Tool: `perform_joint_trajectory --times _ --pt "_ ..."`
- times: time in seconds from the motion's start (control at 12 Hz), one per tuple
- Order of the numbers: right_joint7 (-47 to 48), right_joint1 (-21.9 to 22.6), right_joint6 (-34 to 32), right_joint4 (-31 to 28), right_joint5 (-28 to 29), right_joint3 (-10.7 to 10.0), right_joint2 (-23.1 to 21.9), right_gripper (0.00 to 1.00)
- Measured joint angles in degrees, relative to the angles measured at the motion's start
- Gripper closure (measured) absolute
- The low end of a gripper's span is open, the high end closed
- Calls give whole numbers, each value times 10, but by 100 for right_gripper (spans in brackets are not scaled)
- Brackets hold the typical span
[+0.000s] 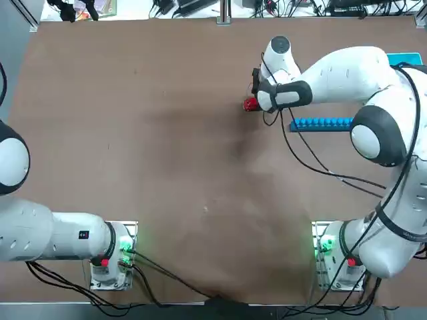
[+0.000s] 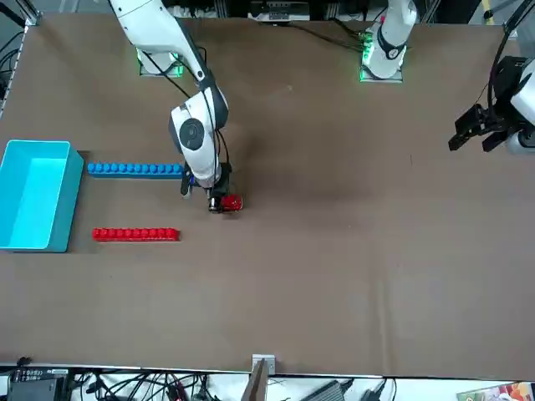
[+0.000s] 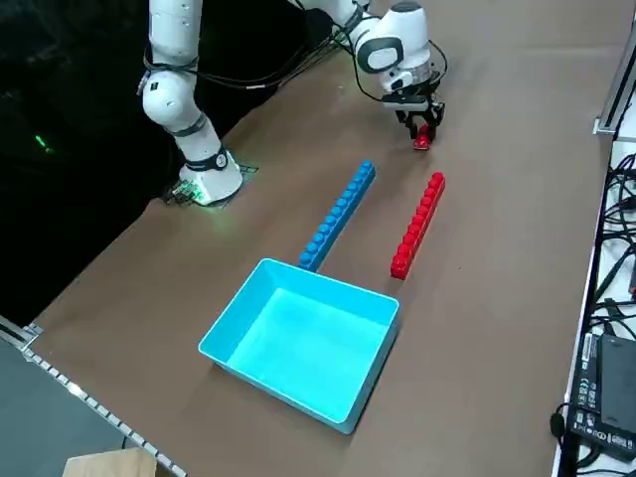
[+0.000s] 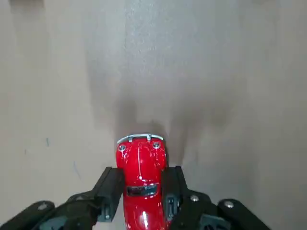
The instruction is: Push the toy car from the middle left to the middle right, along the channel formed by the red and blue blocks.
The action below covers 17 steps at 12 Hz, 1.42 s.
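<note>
Layout, front view:
- Open bin (image 2: 35, 195): far left of the frame, on the table (image 2: 351, 276).
- Two bars, right of the bin, parallel and apart: blue block (image 2: 135, 169) above, red block (image 2: 135, 235) below.
- Channel (image 2: 134, 202): bare strip between the bars.
- Toy car (image 2: 231, 203): just right of the bars' right ends, level with the channel, outside it.
- Right gripper (image 2: 216, 203): at the car's left side, one finger on each flank of the car (image 4: 140, 179) in the wrist view.

Overhead light falls evenly on the table (image 1: 133, 200). My gripper (image 4: 140, 191), clamped on the car (image 4: 140, 167) at 10 o'clock from the blue bar (image 1: 321, 123), casts a soft shadow (image 1: 200, 127) toward 8 o'clock. Green lamps (image 1: 125, 253) glow at my bases.
</note>
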Motion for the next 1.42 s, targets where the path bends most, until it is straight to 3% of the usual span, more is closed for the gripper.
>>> perform_joint_trajectory --times 1.17,1.42 --pt "13 11 0 12 0 0 8 49" --pt "12 14 -4 13 -2 0 17 21"
